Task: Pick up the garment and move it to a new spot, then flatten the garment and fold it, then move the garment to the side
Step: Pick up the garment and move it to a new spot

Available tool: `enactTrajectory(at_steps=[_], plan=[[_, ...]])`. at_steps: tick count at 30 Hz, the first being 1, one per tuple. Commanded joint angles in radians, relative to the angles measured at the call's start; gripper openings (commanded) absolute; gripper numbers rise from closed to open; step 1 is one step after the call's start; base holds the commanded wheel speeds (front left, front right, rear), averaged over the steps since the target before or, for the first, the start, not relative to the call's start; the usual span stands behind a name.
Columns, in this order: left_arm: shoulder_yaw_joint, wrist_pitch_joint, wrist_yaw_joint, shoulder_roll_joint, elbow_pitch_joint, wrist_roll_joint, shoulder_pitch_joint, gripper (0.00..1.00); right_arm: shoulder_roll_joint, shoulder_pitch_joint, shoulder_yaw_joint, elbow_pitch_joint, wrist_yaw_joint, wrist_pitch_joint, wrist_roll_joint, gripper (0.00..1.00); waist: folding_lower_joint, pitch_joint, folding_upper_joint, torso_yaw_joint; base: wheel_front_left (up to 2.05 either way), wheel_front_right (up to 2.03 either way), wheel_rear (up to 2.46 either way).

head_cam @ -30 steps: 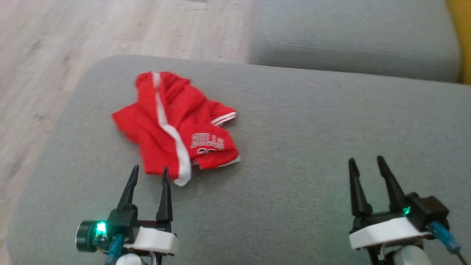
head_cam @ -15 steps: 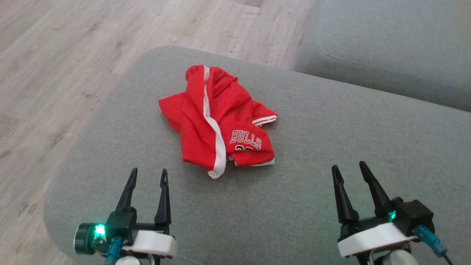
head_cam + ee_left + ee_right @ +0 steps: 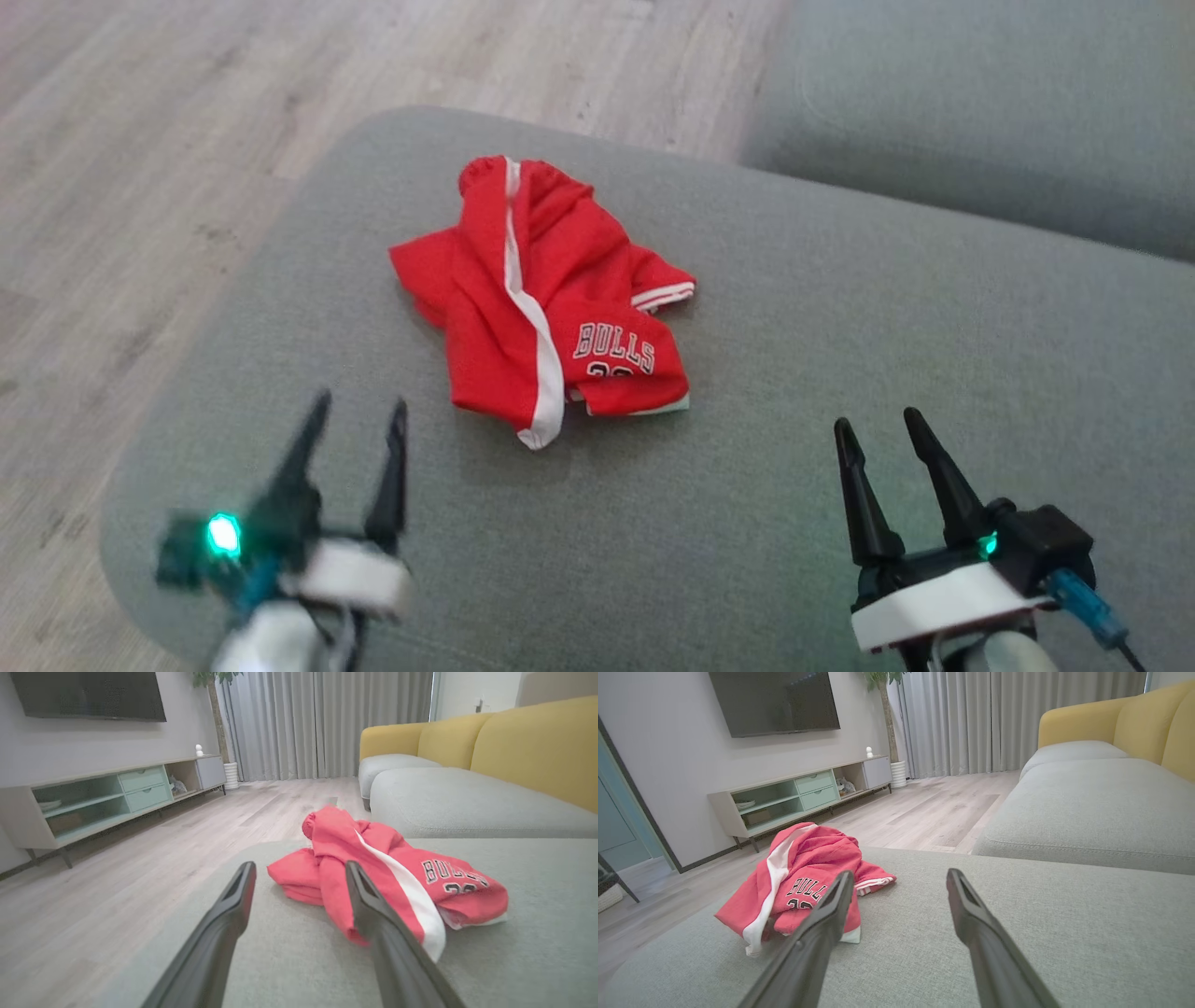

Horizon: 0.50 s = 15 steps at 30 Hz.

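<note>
The red garment (image 3: 523, 299) lies crumpled on the grey sofa seat (image 3: 794, 392), towards its far left corner, near the edge above the wooden floor (image 3: 140, 140). A white stripe runs down it and the word BULLS faces up on its near right part. Its folds look just as they did half a second ago; it sits a touch further left and higher in the head view, but the seat edge has slid with it, so the camera has shifted, not the cloth.

The left gripper (image 3: 361, 401) is what has changed. It is blurred now where it was sharp before, and its fingertips sit higher, closer to the garment's near edge but short of it. Its fingers are spread apart with nothing between them. Seen from its own wrist, the left gripper (image 3: 300, 865) points at the left part of the garment (image 3: 336, 868).

The right gripper (image 3: 878, 419) hovers over bare seat, well to the right of the cloth, much where it was, sharp, fingers likewise parted and empty. A second grey cushion (image 3: 980, 112) lies beyond.
</note>
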Motion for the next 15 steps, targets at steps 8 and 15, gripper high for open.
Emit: enactTrajectory(at_steps=[8,15], plan=[[0.0,0.175,-0.136,0.116,0.046,0.008,-0.384,1.0,-0.01,-0.106,0.011,-0.044,-0.001,-0.008,-0.046,1.0,0.0001,0.122,0.0,-0.062,0.0,0.0,0.0],[-0.118,0.398,-0.185,0.191,0.207,-0.092,-0.657,1.0,-0.01,-0.189,0.009,-0.054,-0.001,-0.008,-0.057,1.0,0.0001,0.232,0.0,-0.134,0.0,0.0,0.0]])
